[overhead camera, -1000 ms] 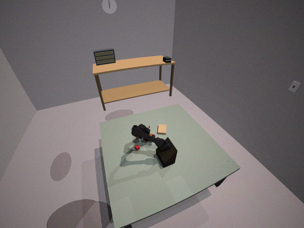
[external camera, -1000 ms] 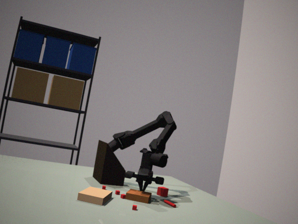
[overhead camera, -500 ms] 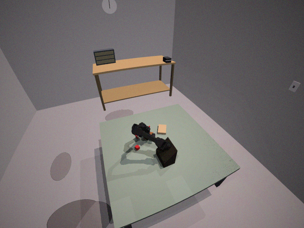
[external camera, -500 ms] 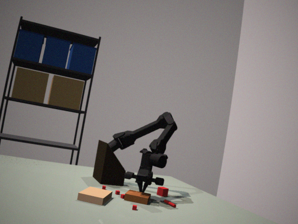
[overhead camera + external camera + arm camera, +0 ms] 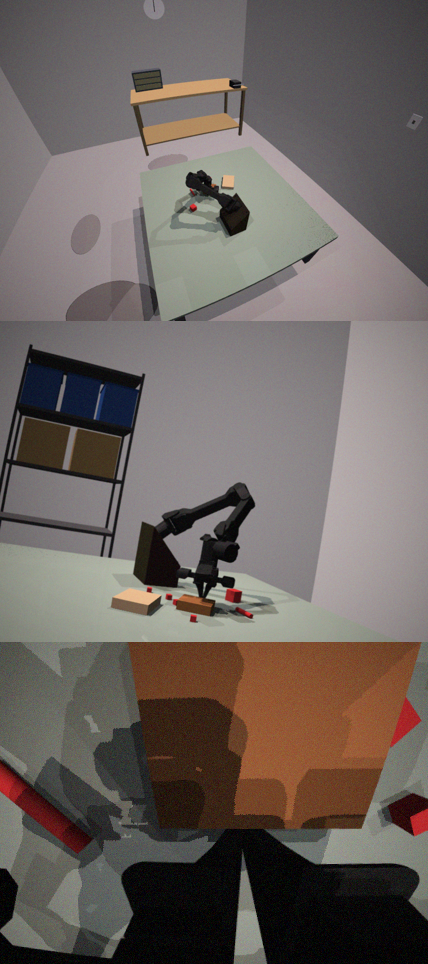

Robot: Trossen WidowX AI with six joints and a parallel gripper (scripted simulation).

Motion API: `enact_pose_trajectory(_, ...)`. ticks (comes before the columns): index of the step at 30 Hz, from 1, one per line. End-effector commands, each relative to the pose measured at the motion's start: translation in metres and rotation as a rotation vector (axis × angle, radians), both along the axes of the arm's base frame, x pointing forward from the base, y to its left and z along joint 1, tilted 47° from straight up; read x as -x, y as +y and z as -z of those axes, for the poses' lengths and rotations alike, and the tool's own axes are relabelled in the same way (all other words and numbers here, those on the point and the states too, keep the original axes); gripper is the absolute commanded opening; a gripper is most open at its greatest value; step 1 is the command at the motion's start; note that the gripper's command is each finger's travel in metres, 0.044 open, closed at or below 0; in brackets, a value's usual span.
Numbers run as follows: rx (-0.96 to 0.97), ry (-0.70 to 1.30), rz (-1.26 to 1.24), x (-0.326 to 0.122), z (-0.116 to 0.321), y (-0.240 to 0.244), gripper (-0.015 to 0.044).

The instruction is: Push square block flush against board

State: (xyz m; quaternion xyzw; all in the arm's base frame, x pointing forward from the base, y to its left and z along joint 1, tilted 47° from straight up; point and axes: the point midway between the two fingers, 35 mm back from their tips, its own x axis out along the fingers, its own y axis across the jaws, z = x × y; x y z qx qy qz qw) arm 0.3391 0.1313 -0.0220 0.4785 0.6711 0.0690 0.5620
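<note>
A tan flat piece (image 5: 228,181) (image 5: 134,596) and an orange-brown flat piece (image 5: 213,185) (image 5: 195,605) (image 5: 300,717) lie flat on the table, apart, with a gap between them. Which is the square block and which the board is hard to tell from these angles. My gripper (image 5: 202,596) (image 5: 241,823) is shut and empty, pointing down. Its tips are low at the brown piece's edge on the base side; whether they touch it is unclear. In the top view the arm hides the tips and most of the brown piece. The tan piece is outside the wrist view.
A large red cube (image 5: 193,207) (image 5: 233,595) and a red rod (image 5: 192,192) (image 5: 244,612) (image 5: 45,809) lie on the brown piece's side away from the tan one. Several small red cubes lie around, including one (image 5: 168,596) toward the arm's base and one (image 5: 193,618) before the brown piece.
</note>
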Motion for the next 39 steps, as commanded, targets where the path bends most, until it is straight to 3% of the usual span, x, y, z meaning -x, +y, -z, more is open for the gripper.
enact_pose_trajectory(1,0.000,-0.004,-0.003,-0.006,0.003,-0.004,0.0000)
enact_pose_trajectory(17,-0.002,-0.006,-0.002,-0.026,0.015,-0.018,0.0000)
enact_pose_trajectory(39,-0.003,-0.004,-0.002,-0.001,0.003,-0.003,0.0000)
